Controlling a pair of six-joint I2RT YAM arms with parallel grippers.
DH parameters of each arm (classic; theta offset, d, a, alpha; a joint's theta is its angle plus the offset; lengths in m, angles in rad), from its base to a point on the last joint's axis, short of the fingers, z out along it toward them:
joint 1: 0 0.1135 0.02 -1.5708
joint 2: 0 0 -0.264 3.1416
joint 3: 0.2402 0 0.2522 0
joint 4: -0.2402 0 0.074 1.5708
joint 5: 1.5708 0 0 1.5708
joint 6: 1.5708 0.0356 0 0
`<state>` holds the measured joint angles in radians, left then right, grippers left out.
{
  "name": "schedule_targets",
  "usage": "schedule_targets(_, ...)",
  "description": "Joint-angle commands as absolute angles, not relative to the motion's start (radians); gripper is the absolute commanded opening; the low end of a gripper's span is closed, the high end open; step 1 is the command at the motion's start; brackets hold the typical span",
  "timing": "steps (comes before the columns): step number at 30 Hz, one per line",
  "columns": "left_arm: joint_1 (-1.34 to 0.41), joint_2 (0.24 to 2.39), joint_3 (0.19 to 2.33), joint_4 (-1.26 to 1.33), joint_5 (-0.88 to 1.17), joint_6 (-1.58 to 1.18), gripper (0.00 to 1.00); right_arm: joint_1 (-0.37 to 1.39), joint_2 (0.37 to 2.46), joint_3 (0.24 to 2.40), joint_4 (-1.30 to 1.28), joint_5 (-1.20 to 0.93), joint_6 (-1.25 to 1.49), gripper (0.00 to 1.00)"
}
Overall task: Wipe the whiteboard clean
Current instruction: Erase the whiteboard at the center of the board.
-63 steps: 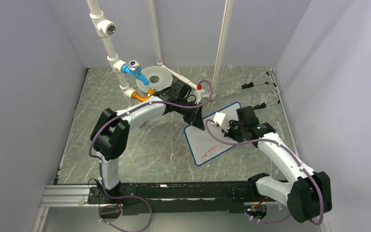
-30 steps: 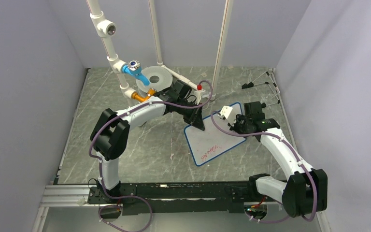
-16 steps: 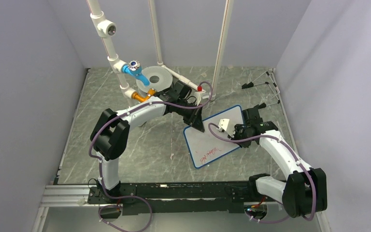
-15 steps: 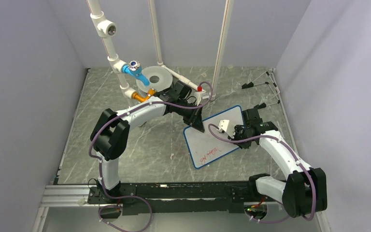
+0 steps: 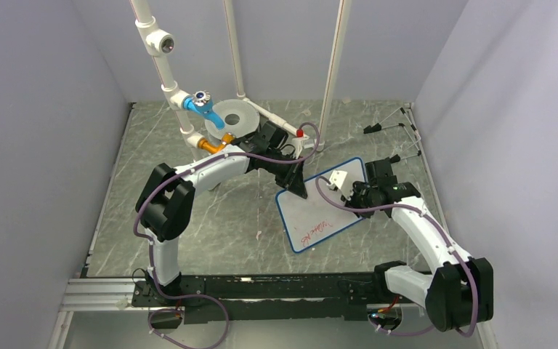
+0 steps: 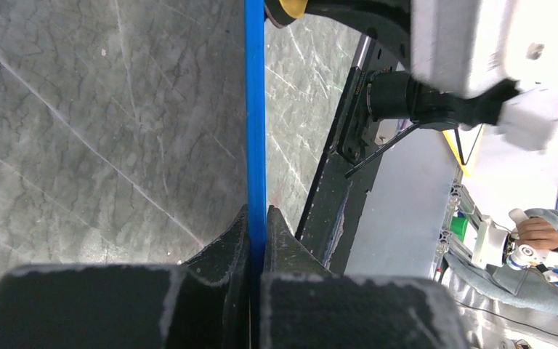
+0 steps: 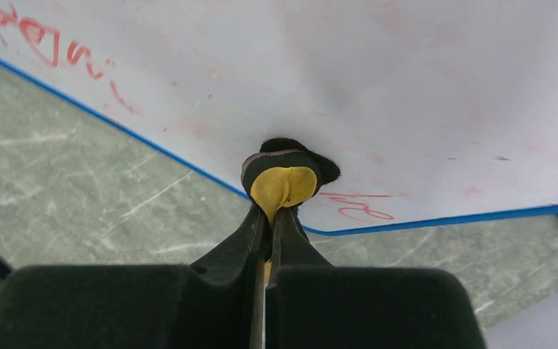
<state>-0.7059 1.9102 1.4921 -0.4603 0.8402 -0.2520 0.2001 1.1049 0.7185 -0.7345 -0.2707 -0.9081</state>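
The whiteboard (image 5: 318,216), white with a blue rim, lies tilted on the grey marble table, with red handwriting (image 5: 315,231) near its near end. My left gripper (image 5: 299,190) is shut on its far-left blue rim (image 6: 255,109), seen edge-on between the jaws of the left gripper (image 6: 256,218). My right gripper (image 5: 354,196) is shut on a yellow and black eraser (image 7: 283,180) and presses it on the board face (image 7: 421,80). The right gripper (image 7: 270,218) has red marks (image 7: 354,207) beside it and more red writing (image 7: 40,40) at the upper left.
White pipes with a blue valve (image 5: 205,102) and a round grey disc (image 5: 236,116) stand at the back left. A vertical white pole (image 5: 332,80) rises behind the board. Black wire tools (image 5: 391,127) lie at the back right. Walls close in on three sides.
My right gripper has rubbed the eraser back and forth over the far half of the board and now sits a little farther back than half a second ago. The left gripper has held still.
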Motion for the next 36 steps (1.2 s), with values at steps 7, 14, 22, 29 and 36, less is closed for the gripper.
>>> schedule_targets(7, -0.700, 1.865, 1.483, -0.414, 0.949, -0.243, 0.00, 0.161, 1.090, 0.751, -0.514, -0.096, -0.825, 0.00)
schedule_targets(14, -0.700, 1.860, 1.474, -0.404, 0.954, -0.242, 0.00, 0.074, 1.121, 0.720, -0.601, -0.116, -0.924, 0.00)
schedule_targets(22, -0.700, 1.866, 1.479, -0.400, 0.954, -0.247, 0.00, 0.145, 1.114, 0.683, -0.795, -0.307, -1.070, 0.00)
schedule_targets(29, -0.701, 1.872, 1.484, -0.403, 0.954, -0.250, 0.00, 0.240, 1.091, 0.704, -0.725, -0.306, -0.966, 0.00)
schedule_targets(36, -0.700, 1.863, 1.472, -0.393, 0.956, -0.253, 0.00, 0.125, 1.103, 0.784, -0.529, -0.126, -0.820, 0.00)
